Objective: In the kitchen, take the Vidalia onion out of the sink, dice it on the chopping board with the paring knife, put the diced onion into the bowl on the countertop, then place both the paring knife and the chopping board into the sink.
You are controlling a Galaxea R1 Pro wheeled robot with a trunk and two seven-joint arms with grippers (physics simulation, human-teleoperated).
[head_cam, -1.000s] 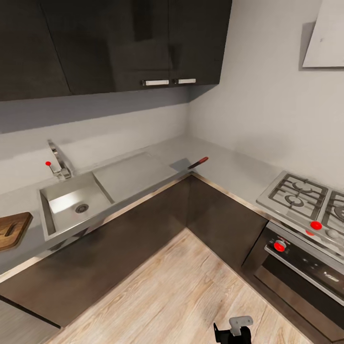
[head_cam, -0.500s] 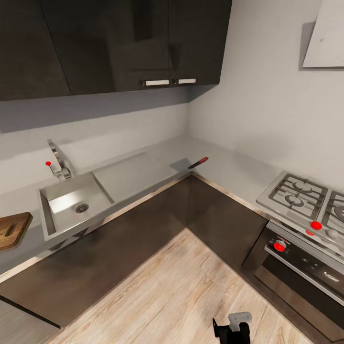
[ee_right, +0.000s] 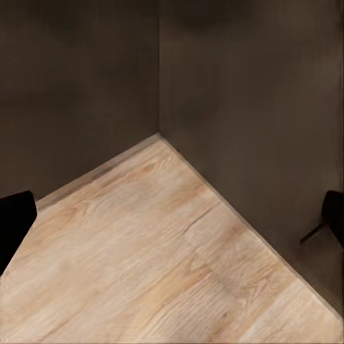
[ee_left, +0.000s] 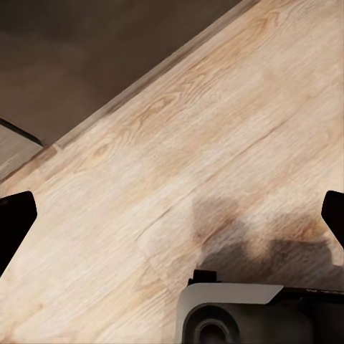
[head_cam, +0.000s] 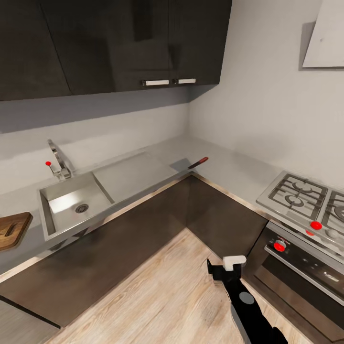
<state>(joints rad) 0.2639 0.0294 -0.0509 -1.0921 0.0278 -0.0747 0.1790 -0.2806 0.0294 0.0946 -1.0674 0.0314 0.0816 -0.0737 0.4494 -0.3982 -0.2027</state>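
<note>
Surveying: robot stands back from an L-shaped kitchen corner, arms low over the wooden floor (head_cam: 157,296).
Table (head_cam: 224,172): long grey worktop running along both walls, above dark cabinets; a gas hob (head_cam: 306,196) sits at the far right.
Sink (head_cam: 71,205): grey basin with drain and tap, set into the table at the left; no onion can be made out in the basin.
Chopping board (head_cam: 12,229): dark wood, on the table just beside the sink, cut off by the picture's edge.
Paring knife (head_cam: 198,162): red handle, lying on the table at the inner corner, well apart from board and sink.
Right tool (head_cam: 223,265): raised over the floor below the corner; fingertips sit wide at the wrist picture's edges, so released and empty.
Left tool (ee_left: 172,222): likewise spread, empty, over the floor.
Recommendation: judged an approach step; close on the corner squarely, then take the knife by its handle (blade is the hazard).
</note>
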